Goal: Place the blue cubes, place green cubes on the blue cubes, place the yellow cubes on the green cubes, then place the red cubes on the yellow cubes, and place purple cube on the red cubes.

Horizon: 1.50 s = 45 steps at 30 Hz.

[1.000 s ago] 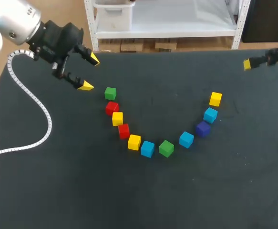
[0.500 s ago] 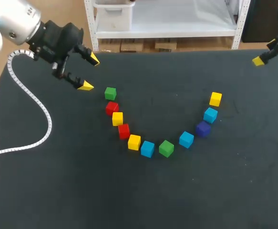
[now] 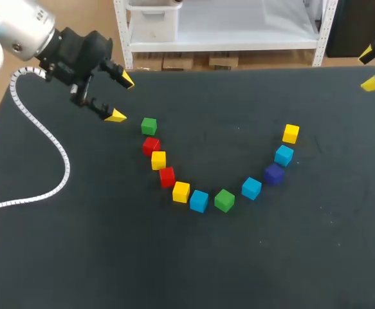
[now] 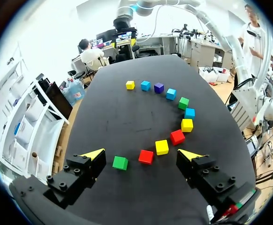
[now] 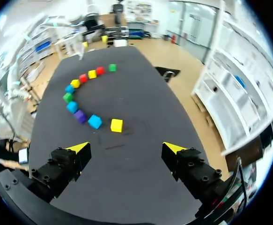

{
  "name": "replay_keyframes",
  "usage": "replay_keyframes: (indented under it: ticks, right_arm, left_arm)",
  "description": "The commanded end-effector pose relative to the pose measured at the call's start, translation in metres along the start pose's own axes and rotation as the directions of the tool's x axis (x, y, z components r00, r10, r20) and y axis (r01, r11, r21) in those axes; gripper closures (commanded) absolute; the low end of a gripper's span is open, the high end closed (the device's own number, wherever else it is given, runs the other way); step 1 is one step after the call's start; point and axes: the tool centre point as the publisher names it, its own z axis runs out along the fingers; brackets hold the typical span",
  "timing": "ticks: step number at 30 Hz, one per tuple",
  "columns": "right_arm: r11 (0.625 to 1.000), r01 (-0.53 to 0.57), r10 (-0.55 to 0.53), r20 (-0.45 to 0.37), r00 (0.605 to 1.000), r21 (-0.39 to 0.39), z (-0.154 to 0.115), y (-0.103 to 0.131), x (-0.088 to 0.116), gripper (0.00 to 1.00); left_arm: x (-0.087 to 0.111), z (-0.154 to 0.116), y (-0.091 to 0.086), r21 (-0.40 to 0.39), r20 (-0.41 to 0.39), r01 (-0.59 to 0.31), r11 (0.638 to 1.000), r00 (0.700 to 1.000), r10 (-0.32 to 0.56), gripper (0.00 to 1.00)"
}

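1. Cubes are lying singly in one curved row across the middle of the bench [image 3: 193, 270], eleven in all and none stacked.
2. Counting them: three blue cubes [image 3: 199, 201], three yellow cubes [image 3: 181, 192], two green cubes [image 3: 148, 125], two red cubes [image 3: 151, 145], one purple cube [image 3: 274, 174].
3. The left tool [image 3: 121, 98] is hanging near the bench's far left corner, fingers spread apart, close to the row's green end.
4. The right tool [image 3: 369, 69] is hovering at the far right corner, fingers apart, well away from the cubes.
5. A white coiled cable [image 3: 58, 152] is trailing along the bench's left side.
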Motion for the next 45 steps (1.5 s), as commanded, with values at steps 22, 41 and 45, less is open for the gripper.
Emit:
replay_keyframes:
  ticks: [22,41,45]
  right_arm:
    - [0.519,0.631,-0.745,0.057,0.665,-0.577,0.041,0.026,-0.087,0.00]
    - [0.308,0.806,-0.874,0.186,0.450,-0.506,0.073,0.108,-0.122,0.00]
    - [0.346,0.817,-0.867,0.177,0.467,-0.461,0.082,0.116,-0.116,0.00]
  left_arm:
    - [0.000,0.000,0.002,0.004,-0.001,-0.001,1.000,1.000,0.001,0.00]
    - [0.000,0.000,0.002,0.004,-0.001,-0.001,1.000,1.000,0.001,0.00]
    - [0.000,0.000,0.002,0.004,-0.001,-0.001,1.000,1.000,0.001,0.00]
